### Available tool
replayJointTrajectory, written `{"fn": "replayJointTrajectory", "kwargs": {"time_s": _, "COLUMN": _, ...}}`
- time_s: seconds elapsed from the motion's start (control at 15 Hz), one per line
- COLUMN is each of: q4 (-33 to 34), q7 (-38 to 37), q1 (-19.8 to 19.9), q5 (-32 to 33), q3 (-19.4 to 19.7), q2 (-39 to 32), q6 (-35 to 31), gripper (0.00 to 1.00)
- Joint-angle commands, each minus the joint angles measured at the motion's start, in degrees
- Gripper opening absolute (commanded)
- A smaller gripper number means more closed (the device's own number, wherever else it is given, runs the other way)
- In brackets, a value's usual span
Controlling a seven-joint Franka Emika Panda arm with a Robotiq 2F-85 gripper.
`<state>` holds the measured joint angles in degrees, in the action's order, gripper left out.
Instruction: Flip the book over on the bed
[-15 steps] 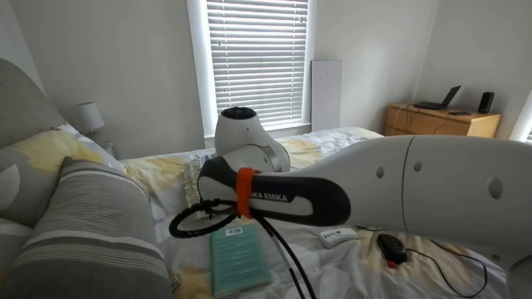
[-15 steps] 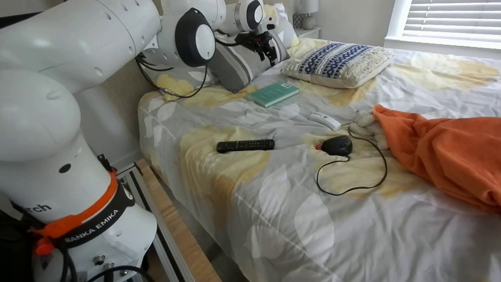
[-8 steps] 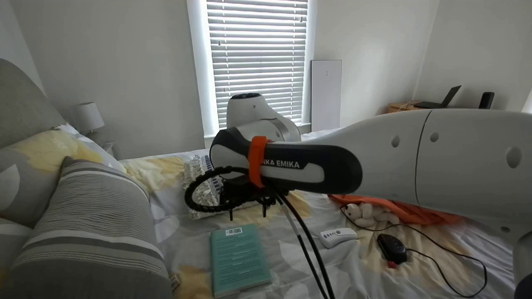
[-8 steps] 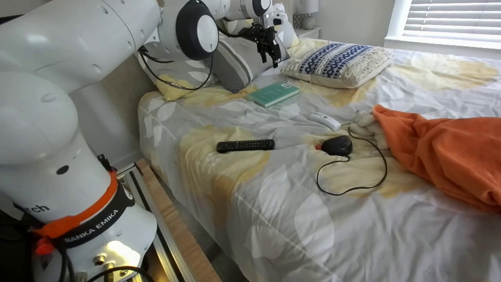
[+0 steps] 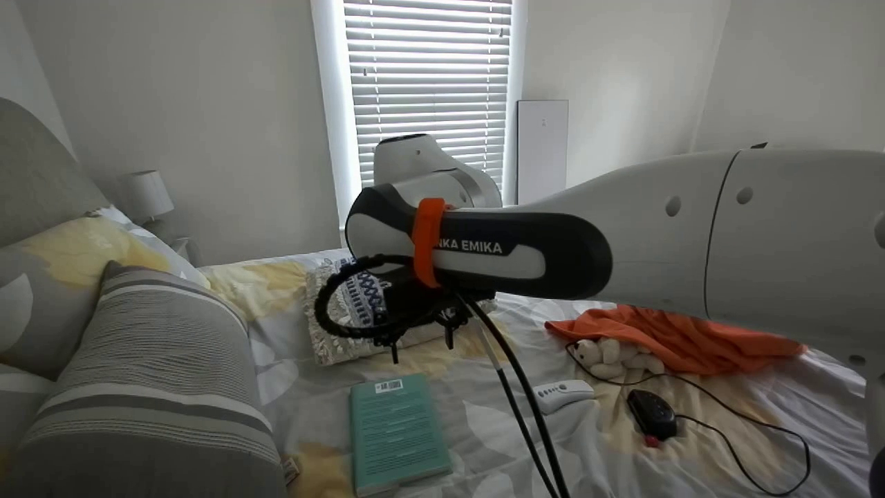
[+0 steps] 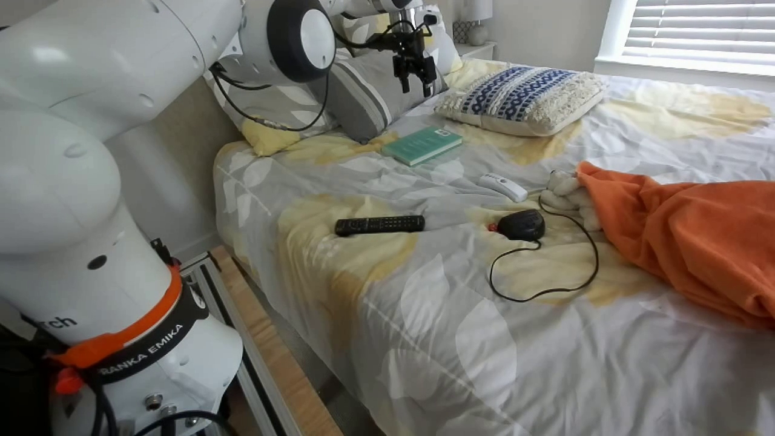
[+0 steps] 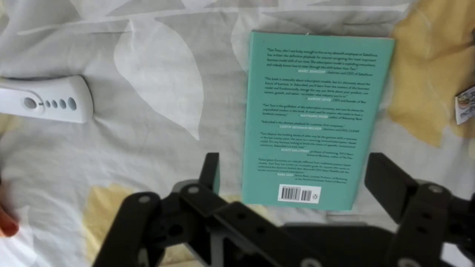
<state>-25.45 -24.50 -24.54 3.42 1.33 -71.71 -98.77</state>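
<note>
Black two-fingered claw (image 7: 293,167) hangs released, spread wide, at the bottom of the wrist view; right of centre, the teal-green rectangular book (image 7: 311,122) lies back cover up on the grey-white, yellow-patterned, fabric-covered bed (image 7: 159,159).

Got book (image 5: 399,436) on bed (image 5: 318,408) in an exterior view — with pillow (image 5: 159,373) at left, cushion (image 5: 356,304) behind, remote (image 5: 567,395) at right, corded device (image 5: 652,413) further right. Behind corded device, see plush toy (image 5: 608,356) against blanket (image 5: 657,332). In an exterior view, log TV remote (image 6: 379,225) in front of book. In wrist view — note remote left of book.
</note>
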Motion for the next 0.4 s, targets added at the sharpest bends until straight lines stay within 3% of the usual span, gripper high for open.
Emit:
{"fn": "replayJointTrajectory", "kwargs": {"time_s": 0.0, "q4": 0.0, "q7": -0.5, "q1": -3.1, "q5": 4.0, "q3": 2.4, "q2": 0.2, "q6": -2.1, "gripper": 1.0}}
{"fn": "replayJointTrajectory", "kwargs": {"time_s": 0.07, "q4": -0.3, "q7": 0.2, "q1": -1.7, "q5": 2.4, "q3": 0.9, "q2": 0.6, "q6": -1.2, "gripper": 1.0}}
{"fn": "replayJointTrajectory", "kwargs": {"time_s": 0.33, "q4": -0.3, "q7": 0.1, "q1": -2.0, "q5": 2.7, "q3": 1.0, "q2": 0.6, "q6": -1.2, "gripper": 1.0}}
